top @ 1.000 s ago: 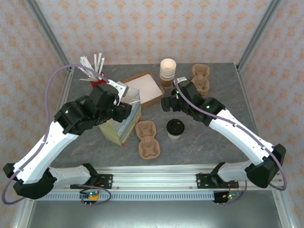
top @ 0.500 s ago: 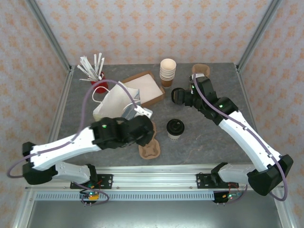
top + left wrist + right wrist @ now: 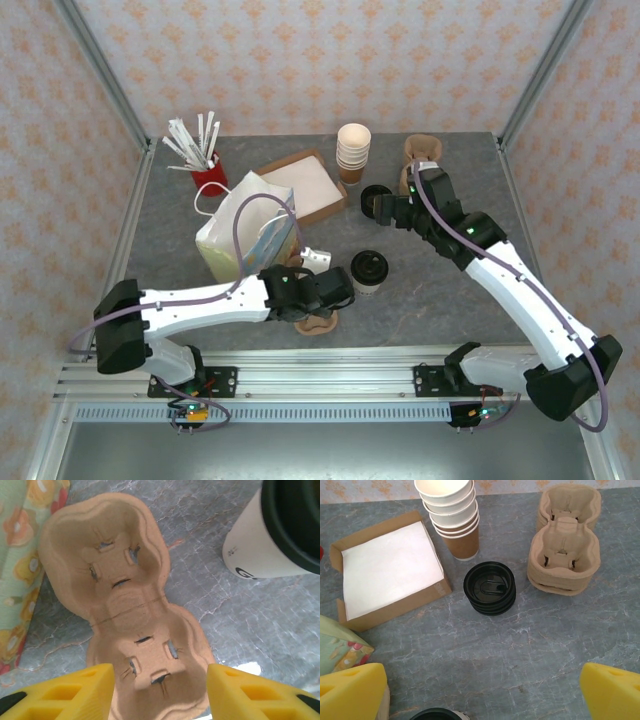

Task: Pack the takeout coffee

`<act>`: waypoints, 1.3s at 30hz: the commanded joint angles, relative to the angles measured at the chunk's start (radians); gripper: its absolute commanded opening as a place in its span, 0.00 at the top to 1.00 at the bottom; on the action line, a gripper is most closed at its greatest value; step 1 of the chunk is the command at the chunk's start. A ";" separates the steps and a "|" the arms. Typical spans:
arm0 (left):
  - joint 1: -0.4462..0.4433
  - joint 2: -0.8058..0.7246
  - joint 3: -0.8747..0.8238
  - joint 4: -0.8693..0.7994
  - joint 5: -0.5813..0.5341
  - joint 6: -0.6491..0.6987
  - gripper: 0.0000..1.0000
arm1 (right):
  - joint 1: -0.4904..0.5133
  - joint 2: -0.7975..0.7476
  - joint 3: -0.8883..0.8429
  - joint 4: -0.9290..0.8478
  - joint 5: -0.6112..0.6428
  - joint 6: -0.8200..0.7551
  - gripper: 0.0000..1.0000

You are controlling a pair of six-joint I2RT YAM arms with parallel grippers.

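Barely legible, black lettering (image 3: 245, 573), takeout coffee (image 3: 252, 542)

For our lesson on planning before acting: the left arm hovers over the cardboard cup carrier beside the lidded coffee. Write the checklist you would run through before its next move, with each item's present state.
1. Takeout coffee upright, black lid on: ok.
2. Cup carrier lying flat, both pockets empty: ok.
3. Left jaws apart, one finger on either side of the carrier's near end, holding nothing: ok.
4. Right jaws wide open and holding nothing, back by the stack of lids, away from the coffee: ok.
5. Paper bag mouth open enough to take the carrier: cannot tell.
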 commanded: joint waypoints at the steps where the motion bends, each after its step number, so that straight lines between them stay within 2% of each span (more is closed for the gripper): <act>1: 0.040 0.038 -0.041 0.062 -0.031 -0.068 0.49 | -0.004 -0.012 -0.015 0.024 0.005 -0.010 0.01; 9: 0.103 0.094 -0.083 0.151 0.026 -0.081 0.50 | -0.004 -0.010 -0.022 0.032 -0.002 -0.019 0.01; 14: 0.106 0.132 -0.080 0.163 0.041 -0.086 0.50 | -0.005 -0.008 -0.029 0.038 -0.009 -0.022 0.01; 32: 0.111 0.136 -0.110 0.165 0.000 -0.125 0.53 | -0.004 0.005 -0.043 0.049 -0.050 -0.019 0.01; 39: 0.123 0.137 -0.126 0.184 0.003 -0.125 0.57 | -0.005 0.009 -0.045 0.049 -0.059 -0.016 0.01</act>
